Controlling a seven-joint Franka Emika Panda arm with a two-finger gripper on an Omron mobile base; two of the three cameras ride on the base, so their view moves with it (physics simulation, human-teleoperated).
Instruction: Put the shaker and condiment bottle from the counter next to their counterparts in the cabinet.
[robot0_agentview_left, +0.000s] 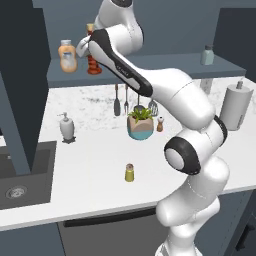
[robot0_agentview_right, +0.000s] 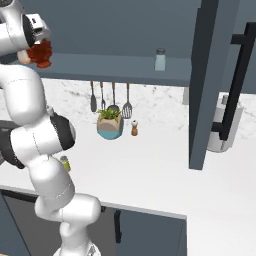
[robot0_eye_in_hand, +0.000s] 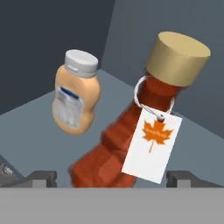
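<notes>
A: Right in front of my hand camera stands the condiment bottle (robot0_eye_in_hand: 131, 131), on the cabinet (robot0_agentview_left: 150, 67) shelf just beside the orange bottle (robot0_eye_in_hand: 74, 98).

B: Gripper (robot0_eye_in_hand: 111, 177)?

A: Spread wide, gripping nothing. I'd call bottle 1 placed. Next I must back out without tipping it, then fetch the shaker (robot0_agentview_left: 129, 172), down on the counter (robot0_agentview_left: 90, 165) below that shelf.

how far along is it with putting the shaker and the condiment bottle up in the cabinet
Half done, apparently. The condiment bottle stands on the cabinet shelf beside the orange bottle. The gripper is open around the condiment bottle, jaws apart. The shaker still sits on the counter, far from the grey-green shaker.
</notes>
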